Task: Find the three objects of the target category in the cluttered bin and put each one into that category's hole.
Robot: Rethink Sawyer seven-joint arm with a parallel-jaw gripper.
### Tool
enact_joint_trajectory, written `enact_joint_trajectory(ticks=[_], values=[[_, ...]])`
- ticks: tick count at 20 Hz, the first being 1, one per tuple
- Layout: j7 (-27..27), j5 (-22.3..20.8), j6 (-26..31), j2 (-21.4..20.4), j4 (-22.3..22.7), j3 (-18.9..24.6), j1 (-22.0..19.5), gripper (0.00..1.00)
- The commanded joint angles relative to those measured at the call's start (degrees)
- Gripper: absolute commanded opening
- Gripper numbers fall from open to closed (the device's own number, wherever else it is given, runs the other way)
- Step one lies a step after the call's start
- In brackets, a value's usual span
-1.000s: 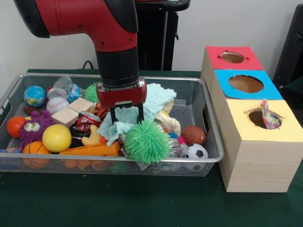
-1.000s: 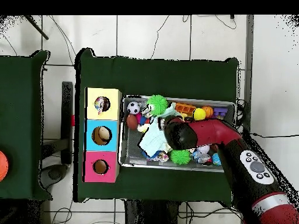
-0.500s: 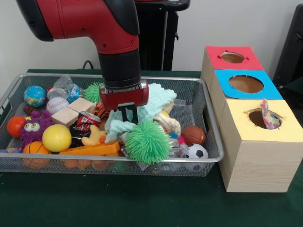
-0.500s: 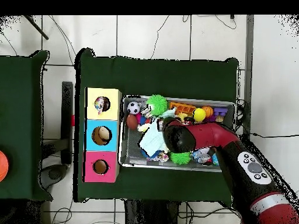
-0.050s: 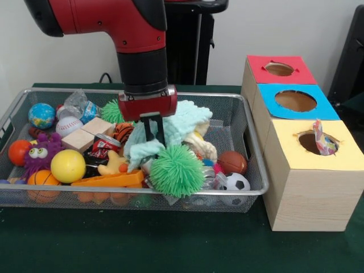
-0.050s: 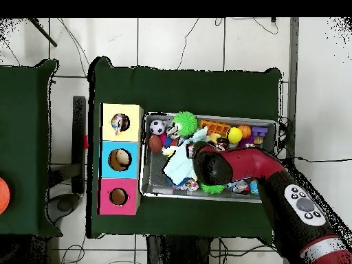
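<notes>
Compared with one second ago, the gripper (image 5: 152, 134) sits higher, and its fingers, then spread, are now pressed together on a fold of the light blue-green cloth (image 5: 183, 123), which has been drawn up slightly at the middle of the wire mesh bin (image 5: 255, 165). Other bin contents lie where they were. A green spiky ball (image 5: 177, 170) rests against the bin's near rim, just below the fingers, touching the cloth. A yellow ball (image 5: 68, 165) and a purple plush toy (image 5: 40, 152) lie towards the bin's left end; a soccer ball (image 5: 235, 183) sits in its near right corner. Beside the bin's right end stand three boxes: red-topped (image 5: 280, 69), blue-topped (image 5: 295, 101) and yellow-topped (image 5: 316, 144), whose hole holds a colourful object protruding upward.
</notes>
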Motion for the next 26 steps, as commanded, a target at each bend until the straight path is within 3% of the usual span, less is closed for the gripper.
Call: enact_joint_trajectory(ticks=[1,5,15,26], values=[[-10.2,6.6,16.0,-12.4,10.0,3.6,-6.2,0.0],[-15.2,8.8,21.3,-15.2,8.7,6.6,-9.2,0.0],[-20.3,6.4,26.7,-11.7,2.4,11.7,-14.8,0.0],[-22.4,4.1,30.4,-7.9,-5.1,14.0,-14.9,0.0]])
